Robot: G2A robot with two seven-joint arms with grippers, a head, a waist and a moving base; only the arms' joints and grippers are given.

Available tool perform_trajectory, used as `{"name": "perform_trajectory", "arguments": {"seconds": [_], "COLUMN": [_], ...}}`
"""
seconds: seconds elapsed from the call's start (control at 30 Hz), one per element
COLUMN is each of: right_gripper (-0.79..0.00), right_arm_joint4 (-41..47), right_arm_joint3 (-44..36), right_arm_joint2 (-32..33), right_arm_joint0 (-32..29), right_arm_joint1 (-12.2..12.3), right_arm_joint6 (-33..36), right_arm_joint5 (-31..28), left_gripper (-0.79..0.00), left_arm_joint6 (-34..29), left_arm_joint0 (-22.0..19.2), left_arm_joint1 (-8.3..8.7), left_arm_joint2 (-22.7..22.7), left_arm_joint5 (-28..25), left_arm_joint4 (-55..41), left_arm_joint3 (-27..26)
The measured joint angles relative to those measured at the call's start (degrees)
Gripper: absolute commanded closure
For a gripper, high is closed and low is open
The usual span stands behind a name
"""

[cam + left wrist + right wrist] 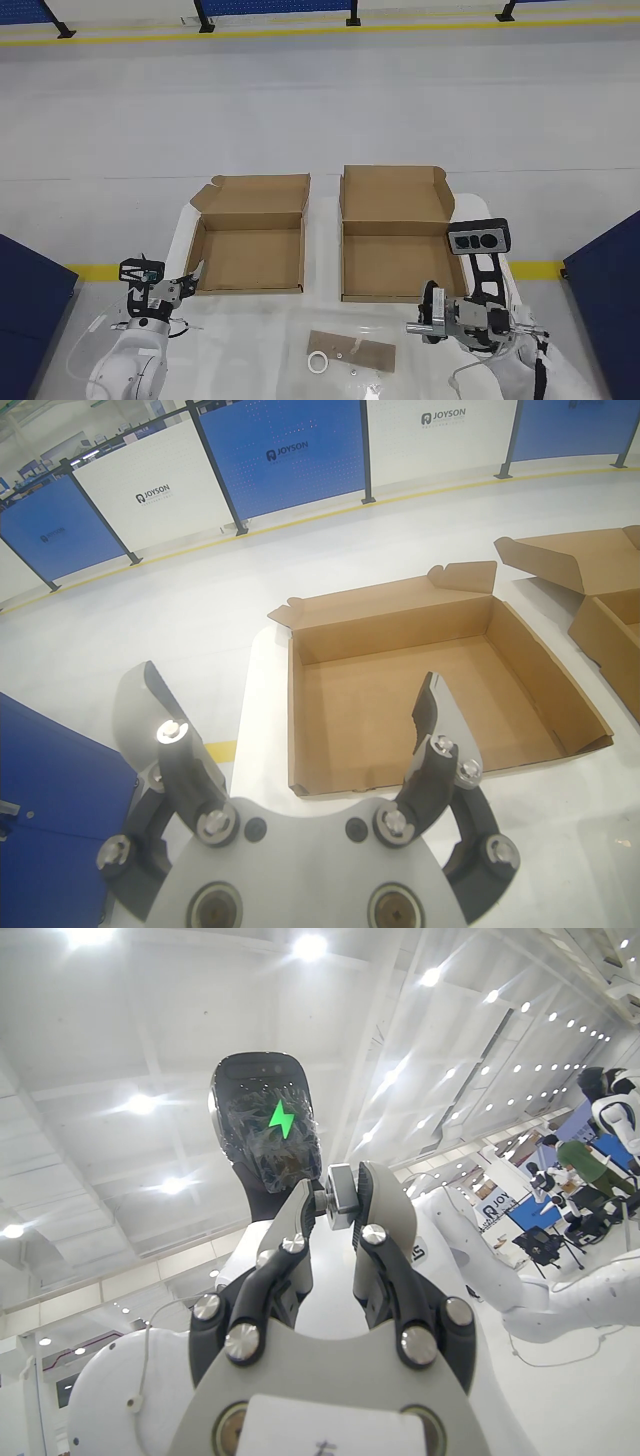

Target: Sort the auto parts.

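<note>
My right gripper (336, 1190) points up, away from the table, and is shut on an oblong metal part (344, 1208) with a thick cylinder sticking out of it. In the top view the right arm (470, 322) is at the table's front right, before the right cardboard box (395, 268). My left gripper (290, 675) (172, 283) stands open and holds nothing, at the front left corner of the left cardboard box (400, 700) (250, 260). Both boxes lie open with bare floors. A white ring (318, 363) and small metal bits (356, 369) lie at the front middle.
A flat brown cardboard piece (352, 349) lies on the white table (250, 320) between the arms, beside the ring. Blue barriers (30, 300) flank the table on both sides. The right box (600, 630) sits close beside the left one.
</note>
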Motion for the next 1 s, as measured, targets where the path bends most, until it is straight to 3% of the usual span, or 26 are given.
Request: {"name": "perform_trajectory", "arguments": {"seconds": [0.43,1.0], "right_gripper": [0.0,0.0], "right_arm_joint4": [11.4,10.9], "right_arm_joint3": [-0.3,-0.7], "right_arm_joint2": [-0.3,1.5], "right_arm_joint0": [-0.8,-1.3], "right_arm_joint1": [-1.9,-2.5], "right_arm_joint6": [4.6,2.4], "right_arm_joint5": [0.4,2.6], "left_gripper": [-0.785,-0.785], "left_arm_joint6": [0.0,0.0], "left_arm_joint0": [0.0,0.0], "left_arm_joint1": [0.0,0.0], "left_arm_joint2": [0.0,0.0], "left_arm_joint5": [0.0,0.0], "left_arm_joint4": [0.0,0.0], "left_arm_joint3": [0.0,0.0]}}
